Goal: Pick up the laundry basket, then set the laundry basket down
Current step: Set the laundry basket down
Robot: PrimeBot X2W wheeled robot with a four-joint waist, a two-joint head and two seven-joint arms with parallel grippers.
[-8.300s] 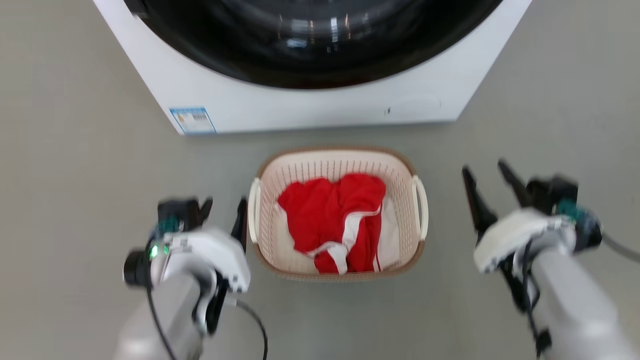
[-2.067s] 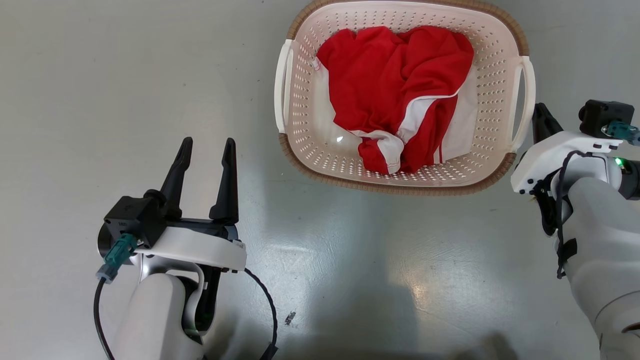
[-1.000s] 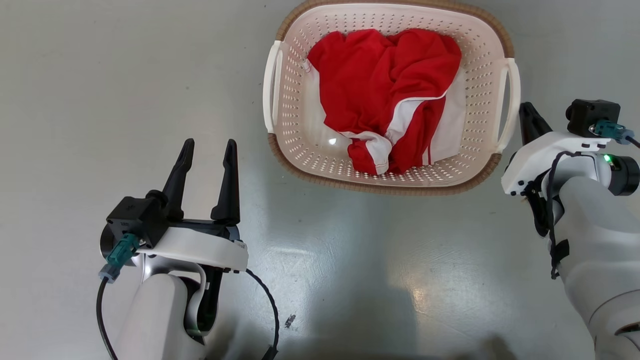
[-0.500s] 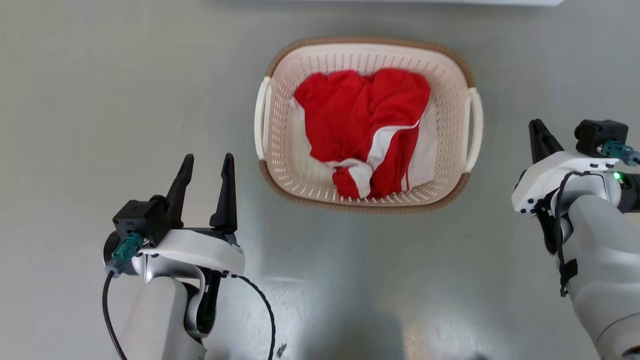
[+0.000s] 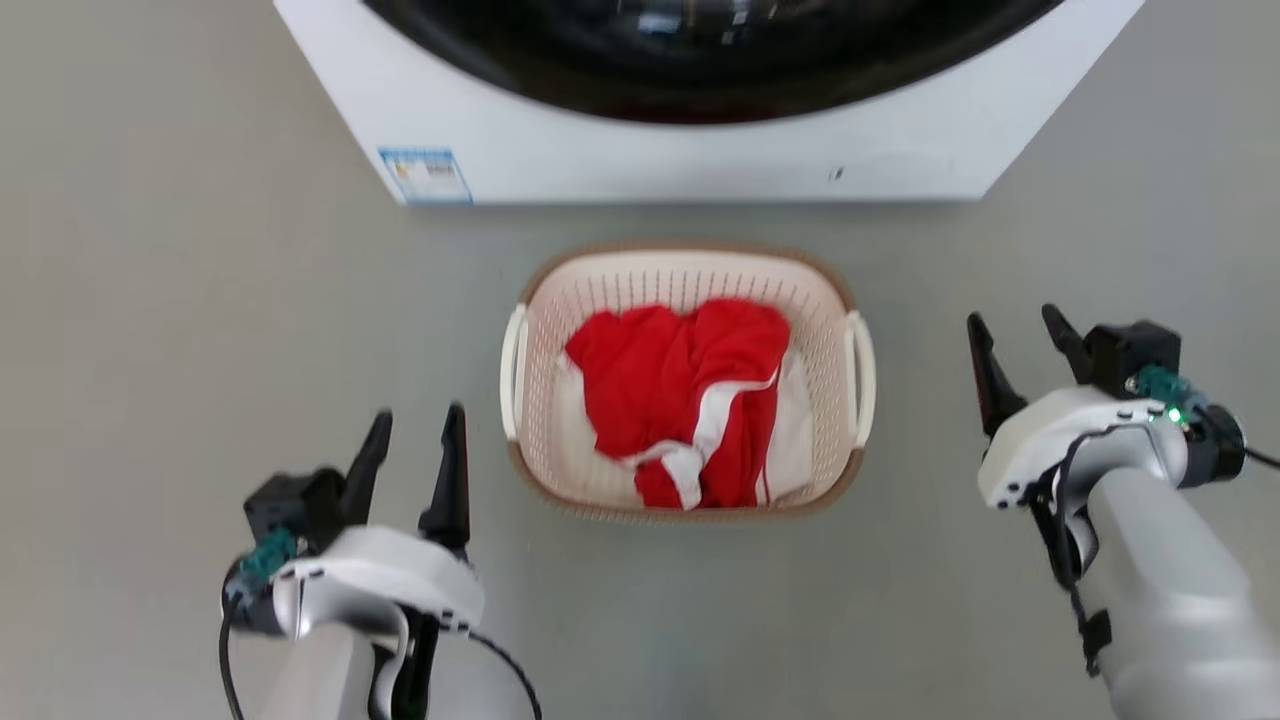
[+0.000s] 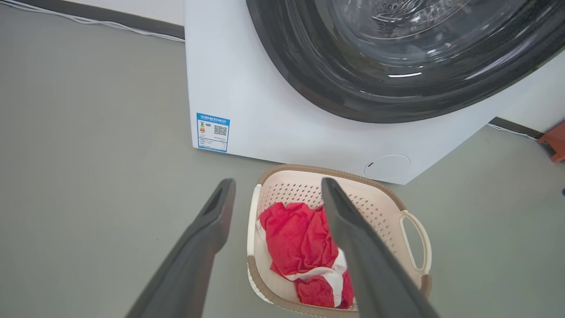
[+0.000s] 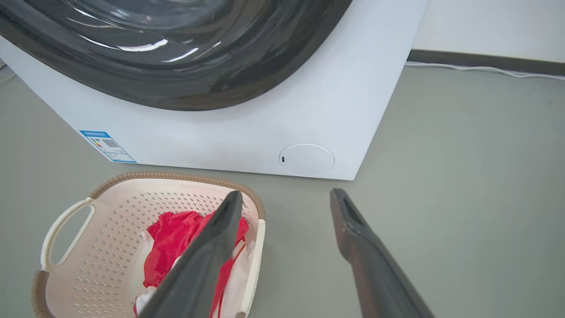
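Though clear of laundry basket (image 5: pixel 545 420) sides | left end effector (image 5: pixel 420 412) spread | right end effector (image 5: pixel 1010 315) spread

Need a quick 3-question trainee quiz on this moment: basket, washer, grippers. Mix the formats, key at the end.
1. True or false: the cream-white perforated plastic laundry basket with the brown woven-look rim stands on the grey floor, in front of the big white washing machine and not touching it.
2. What lies in the basket? A) a crumpled red and white garment B) a folded blue towel C) nothing
3. Fill in: the left gripper and the right gripper, one on each side of the basket, both have their jaws ____ and hold nothing.

Key: 1 true; 2 A; 3 open.
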